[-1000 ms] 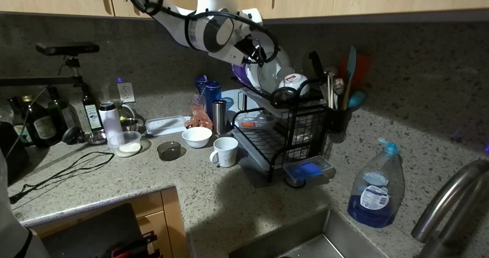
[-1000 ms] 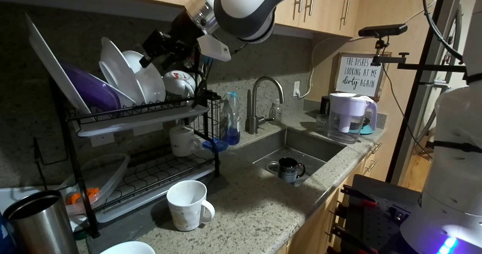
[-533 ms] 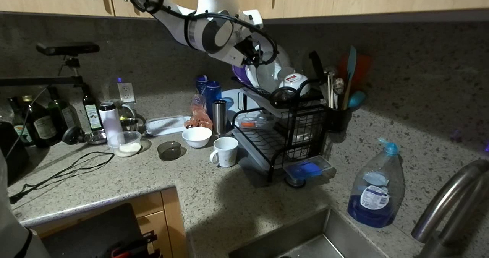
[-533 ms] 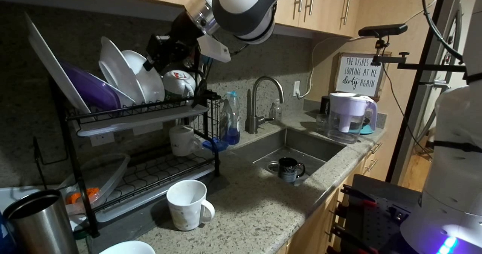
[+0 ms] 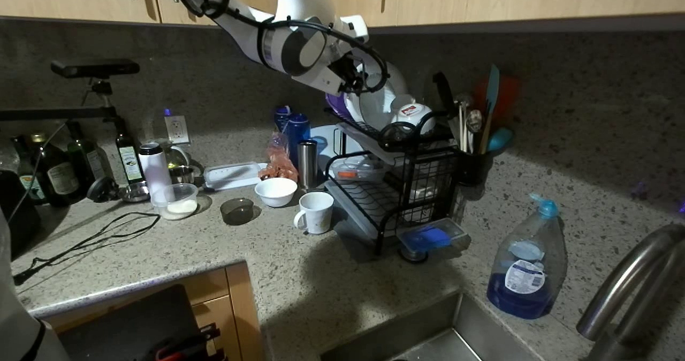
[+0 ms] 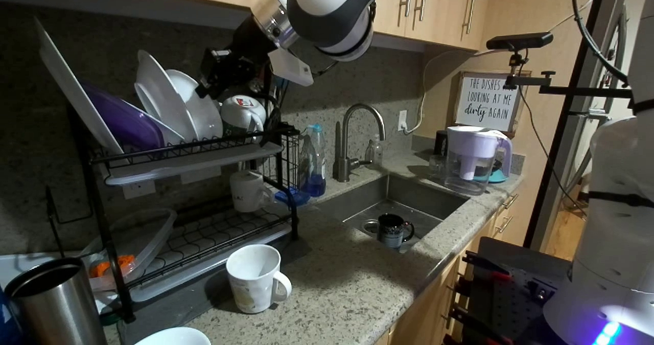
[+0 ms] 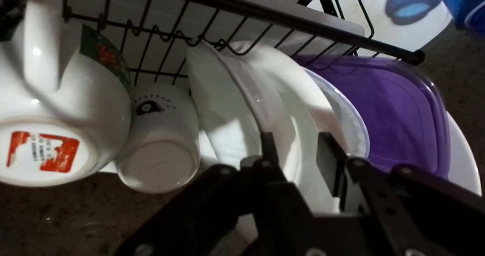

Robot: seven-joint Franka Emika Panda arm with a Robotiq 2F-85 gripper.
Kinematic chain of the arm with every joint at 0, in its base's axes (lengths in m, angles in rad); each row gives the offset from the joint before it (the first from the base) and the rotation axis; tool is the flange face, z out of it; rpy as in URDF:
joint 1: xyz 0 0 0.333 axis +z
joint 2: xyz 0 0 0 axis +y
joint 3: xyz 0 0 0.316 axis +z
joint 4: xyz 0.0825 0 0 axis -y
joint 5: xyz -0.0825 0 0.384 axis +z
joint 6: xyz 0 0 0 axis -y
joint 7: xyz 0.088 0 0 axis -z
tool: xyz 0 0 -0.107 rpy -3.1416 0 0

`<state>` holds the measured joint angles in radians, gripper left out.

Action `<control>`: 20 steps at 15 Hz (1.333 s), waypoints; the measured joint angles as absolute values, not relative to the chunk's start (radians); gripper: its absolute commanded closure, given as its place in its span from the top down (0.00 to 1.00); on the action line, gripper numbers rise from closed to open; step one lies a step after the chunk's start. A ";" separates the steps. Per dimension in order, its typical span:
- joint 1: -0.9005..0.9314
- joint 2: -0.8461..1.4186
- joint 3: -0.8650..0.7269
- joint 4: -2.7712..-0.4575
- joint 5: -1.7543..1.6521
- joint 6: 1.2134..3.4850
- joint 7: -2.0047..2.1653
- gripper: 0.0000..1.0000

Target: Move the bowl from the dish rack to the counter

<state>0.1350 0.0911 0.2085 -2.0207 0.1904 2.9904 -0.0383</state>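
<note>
The bowl (image 6: pixel 157 92), plain white, leans among other dishes on the upper tier of the black dish rack (image 6: pixel 204 235). My gripper (image 7: pixel 296 142) hangs over these dishes, its jaws part-way apart. White dish surfaces (image 7: pixel 261 81) show between and beyond its fingers (image 7: pixel 329 161); they overlap so closely that I cannot tell which is the bowl there. The inner face of the right-hand pad is bare, with nothing pressed against it. In an exterior view the dark fingertips sit beside the rim of the white dish nearest the mugs. The speckled counter (image 5: pixel 278 248) lies below.
A white mug with a red label (image 7: pixel 45 149) and a smaller cup (image 7: pixel 157 165) stand upside down beside the dishes; a purple container (image 7: pixel 398 112) leans opposite. On the counter are a white mug (image 5: pixel 317 211), a white bowl (image 5: pixel 275 192) and a steel tumbler (image 5: pixel 307 163). Cabinets overhang the arm.
The gripper's fingers have drawn closer together, mostly in the first half second. The arm has barely shifted, and the dishes stay in practically the same place.
</note>
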 measured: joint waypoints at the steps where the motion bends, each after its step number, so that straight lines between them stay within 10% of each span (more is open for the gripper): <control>1: 0.135 0.092 0.209 -2.021 0.192 2.990 -0.039 0.57; 5: 0.135 0.099 0.215 -2.022 0.210 2.990 -0.073 0.45; 20: 0.141 0.101 0.171 -2.020 -0.056 2.967 -0.065 0.55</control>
<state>0.1406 0.1015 0.1714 -2.0204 -0.0560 2.9667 -0.0653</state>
